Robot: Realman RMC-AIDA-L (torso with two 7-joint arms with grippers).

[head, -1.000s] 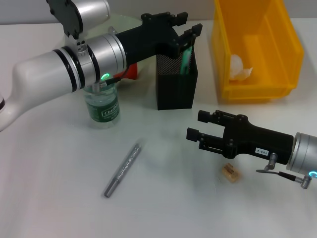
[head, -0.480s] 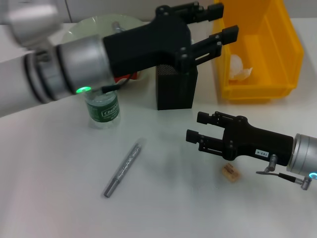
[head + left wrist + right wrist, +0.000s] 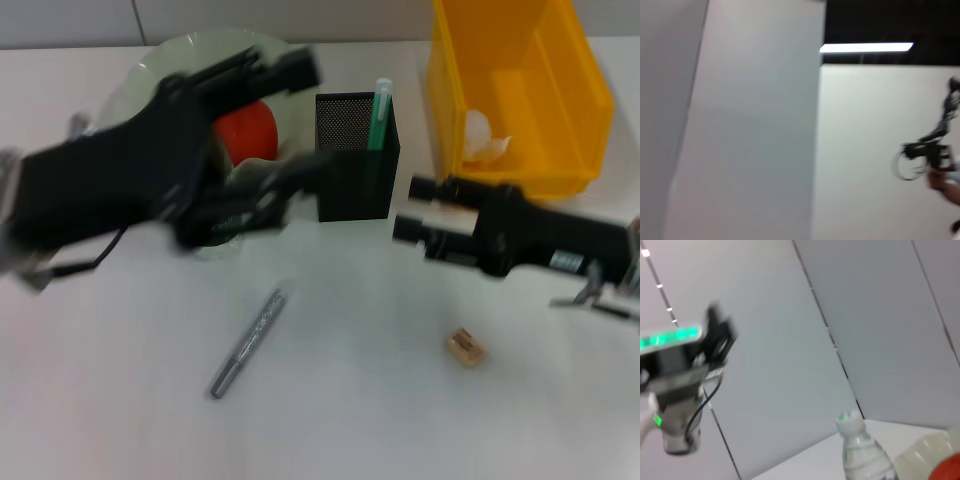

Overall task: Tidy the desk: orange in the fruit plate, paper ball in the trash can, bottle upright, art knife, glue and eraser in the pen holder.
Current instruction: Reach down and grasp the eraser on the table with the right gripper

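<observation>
The tiny tan-beige rectangular eraser (image 3: 466, 346) lies flat on the white bench (image 3: 340, 420), just below the right end effector (image 3: 420, 209) and a little toward its wrist; by my guess it is the next thing wanted. That black end effector hangs level above the bench, its two prongs spread apart with nothing between them, pointing at the tall square black metal-mesh pen holder (image 3: 357, 170). A green stick, likely the glue (image 3: 379, 117), stands in the holder's corner nearest the prongs, so that item seems done.

A slim grey metal art knife (image 3: 248, 343) lies slantwise on the bench, below the left end effector (image 3: 275, 125) and well apart from the right one; it too is not yet in the holder.

The left end effector is a blurred black mass over the pale-green translucent fruit plate with its ruffled rim (image 3: 128, 82), its prongs spread and clamping nothing. The round red-orange orange (image 3: 247, 131) sits in the plate beside those prongs. The clear plastic water bottle (image 3: 862, 452) stands upright, mostly hidden behind that arm from overhead.

Beyond the right end effector the bright-yellow rectangular trash can (image 3: 520, 95) holds the crumpled white paper ball (image 3: 480, 136).
</observation>
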